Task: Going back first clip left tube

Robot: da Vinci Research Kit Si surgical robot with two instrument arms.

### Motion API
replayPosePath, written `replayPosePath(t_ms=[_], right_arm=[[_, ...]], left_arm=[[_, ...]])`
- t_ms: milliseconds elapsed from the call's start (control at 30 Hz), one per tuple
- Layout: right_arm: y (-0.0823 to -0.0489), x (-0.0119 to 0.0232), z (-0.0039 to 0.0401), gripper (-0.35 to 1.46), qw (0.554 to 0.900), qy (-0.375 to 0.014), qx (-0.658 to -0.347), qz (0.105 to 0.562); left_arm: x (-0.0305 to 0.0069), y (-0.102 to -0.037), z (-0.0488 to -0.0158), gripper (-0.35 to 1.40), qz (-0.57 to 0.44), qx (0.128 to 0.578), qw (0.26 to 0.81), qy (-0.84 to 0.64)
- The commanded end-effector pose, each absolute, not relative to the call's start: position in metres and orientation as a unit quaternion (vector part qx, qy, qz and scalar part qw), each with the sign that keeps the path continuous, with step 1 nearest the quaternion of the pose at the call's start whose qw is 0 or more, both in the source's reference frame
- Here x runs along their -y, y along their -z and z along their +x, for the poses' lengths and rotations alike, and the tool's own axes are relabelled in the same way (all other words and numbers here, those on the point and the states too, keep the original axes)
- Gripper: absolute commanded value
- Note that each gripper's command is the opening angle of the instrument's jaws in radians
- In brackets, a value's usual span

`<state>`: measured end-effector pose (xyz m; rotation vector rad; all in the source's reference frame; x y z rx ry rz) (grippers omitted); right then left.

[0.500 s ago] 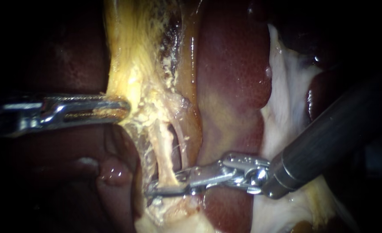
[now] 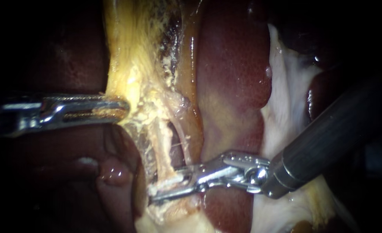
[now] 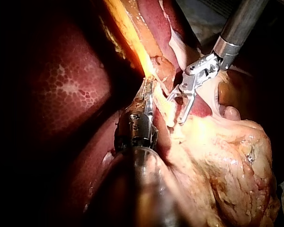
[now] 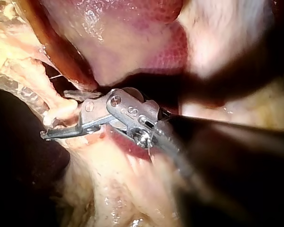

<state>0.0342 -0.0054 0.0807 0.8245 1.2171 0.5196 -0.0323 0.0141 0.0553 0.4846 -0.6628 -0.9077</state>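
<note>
In the endoscope view the left instrument [image 2: 120, 108] comes in level from the left. Its jaws lie together on the edge of the yellow tissue [image 2: 130, 82] and hold it to the left. The left tube [image 2: 161, 142] is a pale cord, and its long axis runs from far to near. Its near end lies between the jaws of the right instrument [image 2: 165, 187]. These jaws stand narrowly apart, one on the far side and one on the near side, and they point to the left, across the tube. A whitish band sits in the gap, but it is not possible to tell if it is a clip. The way out for the jaws seems to be straight to the right, along their own shaft and over the liver [image 2: 234, 64].

In the left wrist view the right instrument [image 3: 180, 106] shows a small fork-like gap just beside the left instrument's jaws [image 3: 146, 97].

In the right wrist view the tube [image 4: 57, 109] crosses between the two thin jaws [image 4: 61, 125].
</note>
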Motion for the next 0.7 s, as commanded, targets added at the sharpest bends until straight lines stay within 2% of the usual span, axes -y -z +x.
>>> replayPosePath(t_ms=[33, 267, 700], right_arm=[[-0.0807, 0.0054, 0.034, 0.58, 0.713, -0.229, -0.552, 0.366], [-0.0794, 0.0041, 0.0311, 0.6, 0.725, -0.187, -0.573, 0.332], [-0.0724, -0.0024, 0.0234, 0.6, 0.727, -0.146, -0.616, 0.265]], left_arm=[[-0.014, -0.0553, -0.0323, -0.15, 0.228, 0.311, 0.819, 0.426], [-0.014, -0.0553, -0.0322, -0.15, 0.228, 0.311, 0.819, 0.425], [-0.0135, -0.0561, -0.0323, -0.15, 0.225, 0.312, 0.819, 0.425]])
